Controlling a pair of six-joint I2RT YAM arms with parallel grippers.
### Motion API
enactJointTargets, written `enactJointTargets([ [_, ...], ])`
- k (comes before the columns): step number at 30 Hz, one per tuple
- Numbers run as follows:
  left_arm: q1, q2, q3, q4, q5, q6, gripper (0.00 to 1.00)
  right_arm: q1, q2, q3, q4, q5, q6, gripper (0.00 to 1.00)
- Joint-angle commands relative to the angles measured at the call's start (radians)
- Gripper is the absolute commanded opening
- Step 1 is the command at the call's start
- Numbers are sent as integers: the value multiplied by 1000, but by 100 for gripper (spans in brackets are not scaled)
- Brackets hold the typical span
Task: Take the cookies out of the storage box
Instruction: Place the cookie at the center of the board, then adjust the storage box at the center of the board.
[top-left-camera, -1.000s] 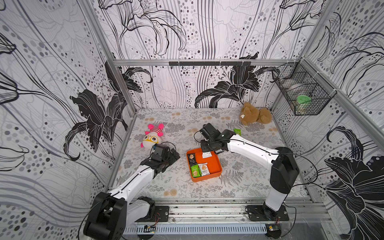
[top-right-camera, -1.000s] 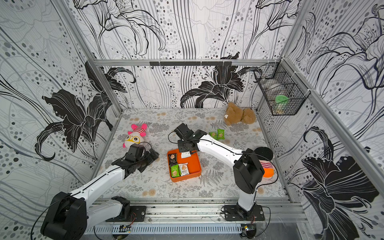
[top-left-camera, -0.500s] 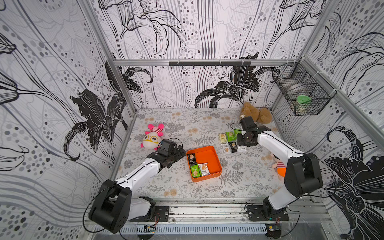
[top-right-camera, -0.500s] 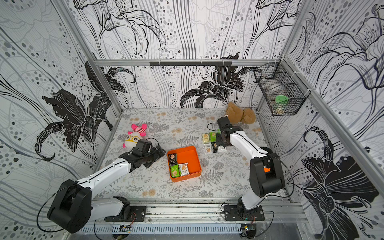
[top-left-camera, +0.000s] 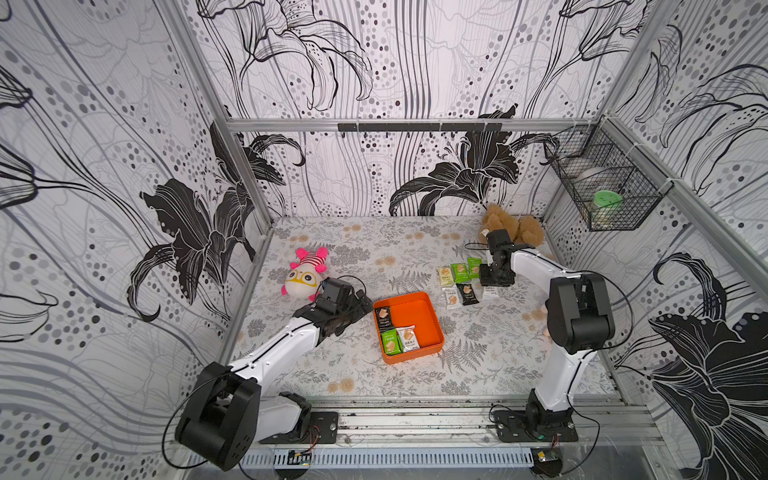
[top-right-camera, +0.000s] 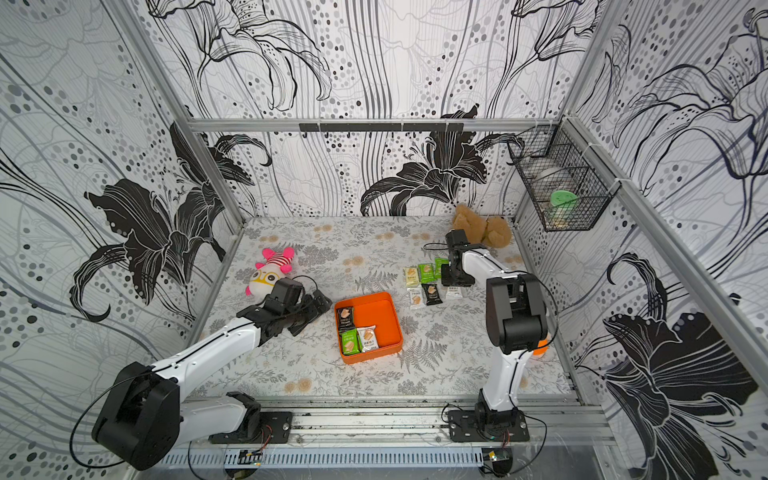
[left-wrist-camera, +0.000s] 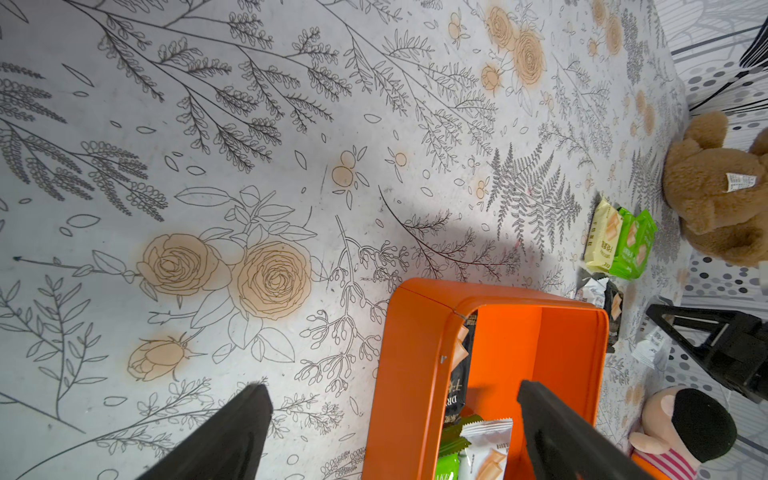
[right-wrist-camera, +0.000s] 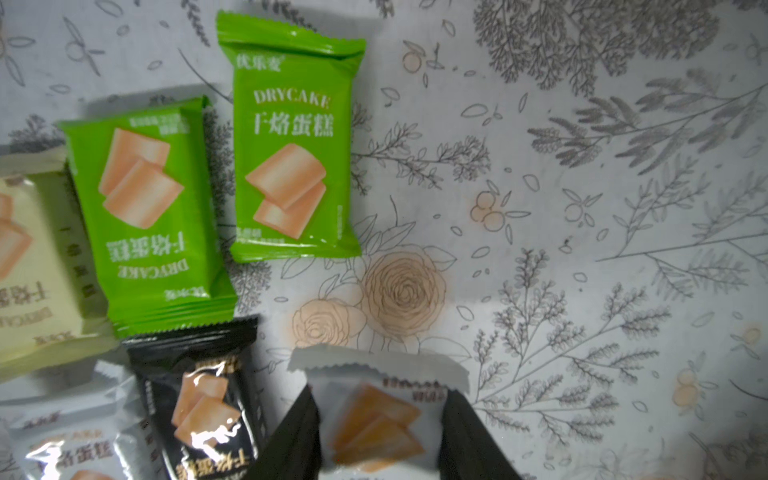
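Floral table (top-left-camera: 365, 253), right fingers (right-wrist-camera: 465, 436) gripping white cookie packet (right-wrist-camera: 374, 419)

place: robot lab cell | evidence: aluminium frame (top-left-camera: 282, 123), lily-print wall panels (top-left-camera: 104, 208), arms (top-left-camera: 274, 345) bolted to rail (top-left-camera: 415, 419)

Bright, even light fills both top views, whose edges bow. The right wrist view is dimmer: glare streaks the black packet (right-wrist-camera: 203, 399), the white packet (right-wrist-camera: 374, 415) blurs.
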Motion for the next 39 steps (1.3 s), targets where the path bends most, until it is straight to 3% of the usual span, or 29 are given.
enactJointTargets([
  [1,-15,-45,-26,34,-36,-28,99,-3,39,26,5,-44,-27,41],
  [7,-24,-80,-62,35,-70,-61,93,-5,63,36,22,-84,-22,44],
  [11,-27,-80,-58,-23,-101,-59,94,-5,52,50,8,-66,-8,61],
  [15,-27,-110,-76,-47,-127,-85,89,-5,-19,43,-25,-56,8,66],
  [16,-27,-124,-90,-34,-127,-95,84,-4,-45,33,-36,-60,18,66],
  [18,-28,-147,-118,-6,-127,-118,63,-3,-98,2,-48,-73,46,65],
  [20,-27,-162,-144,19,-124,-137,26,2,-164,-51,-48,-103,73,64],
  [21,-27,-160,-152,18,-129,-148,14,7,-190,-71,-52,-114,85,63],
  [23,-29,-144,-155,12,-132,-154,0,34,-244,-122,-57,-153,112,60],
  [32,-93,2,-77,5,-144,-145,0,295,-395,-322,-32,-162,266,57],
  [39,-123,111,-22,49,-121,-146,0,419,-410,-428,29,-181,353,56],
])
